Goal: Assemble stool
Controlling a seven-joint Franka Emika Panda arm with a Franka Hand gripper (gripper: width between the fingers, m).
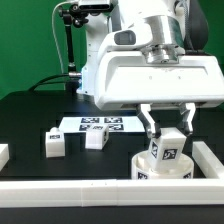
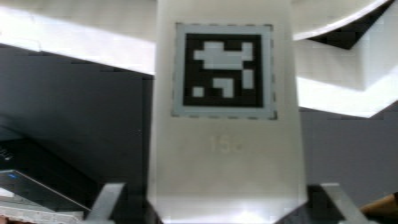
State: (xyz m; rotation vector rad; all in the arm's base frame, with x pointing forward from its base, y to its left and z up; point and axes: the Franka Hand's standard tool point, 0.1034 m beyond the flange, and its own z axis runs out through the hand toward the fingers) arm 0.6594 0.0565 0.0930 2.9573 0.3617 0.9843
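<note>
In the exterior view my gripper (image 1: 167, 135) is shut on a white stool leg (image 1: 167, 151) with a black-and-white tag, held tilted on top of the round white seat (image 1: 150, 170) near the front right rail. In the wrist view the same leg (image 2: 222, 120) fills the middle between my two fingers (image 2: 112, 203), with my gripper (image 2: 219, 207) closed on its sides. Part of the seat (image 2: 352, 90) shows behind it. Two more white legs (image 1: 53, 144) (image 1: 96, 139) lie apart on the black table, to the exterior view's left of the seat.
The marker board (image 1: 100, 124) lies flat behind the loose legs. A long white rail (image 1: 90, 196) edges the table's front, and another rail (image 1: 207, 156) runs along the right. A black stand (image 1: 70, 45) rises at the back left.
</note>
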